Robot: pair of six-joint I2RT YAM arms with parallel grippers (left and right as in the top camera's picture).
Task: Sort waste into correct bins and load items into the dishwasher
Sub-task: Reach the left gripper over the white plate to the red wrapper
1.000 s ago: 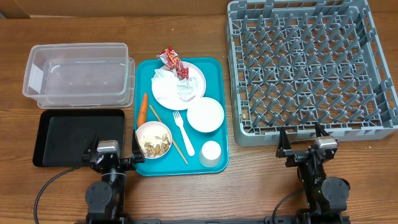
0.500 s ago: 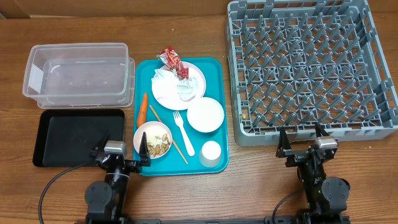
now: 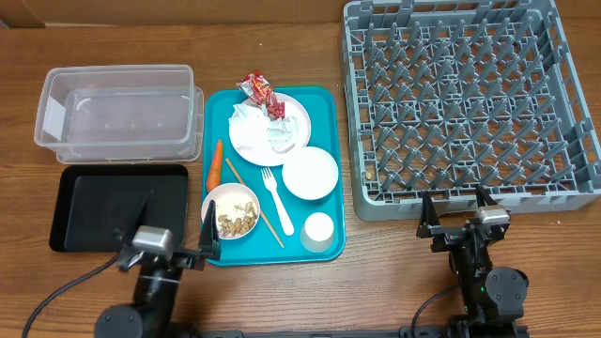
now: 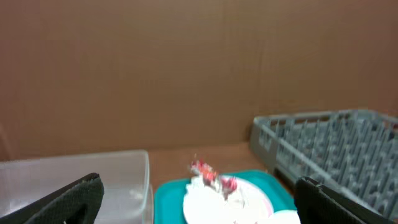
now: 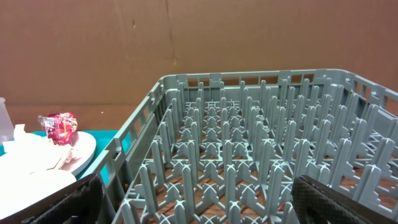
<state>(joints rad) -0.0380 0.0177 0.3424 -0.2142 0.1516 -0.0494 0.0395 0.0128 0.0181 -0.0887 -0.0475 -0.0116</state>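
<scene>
A teal tray point(image 3: 324, 103) holds a white plate point(image 3: 299, 117) with a crumpled napkin point(image 3: 252, 127) and a red wrapper point(image 3: 258, 92). It also holds a small white plate point(image 3: 310, 173), a bowl of food scraps point(image 3: 231, 211), a white fork point(image 3: 276, 197), a carrot point(image 3: 216, 164), a chopstick point(image 3: 254, 202) and a white cup point(image 3: 318, 231). My left gripper point(image 3: 176, 227) is open and empty, near the tray's front left corner. My right gripper point(image 3: 457, 208) is open and empty, just in front of the grey dish rack point(image 3: 470, 199). The left wrist view shows the wrapper point(image 4: 208, 174) between the open fingers point(image 4: 199, 199). The right wrist view shows the rack point(image 5: 249, 143) beyond the open fingers point(image 5: 199, 202).
A clear plastic bin point(image 3: 117, 69) stands at the back left. A black tray point(image 3: 103, 207) lies in front of it, beside my left gripper. The dish rack holds no dishes. A brown wall stands behind the table.
My left wrist has risen, and its camera view is blurred. The right arm and all objects have not moved.
</scene>
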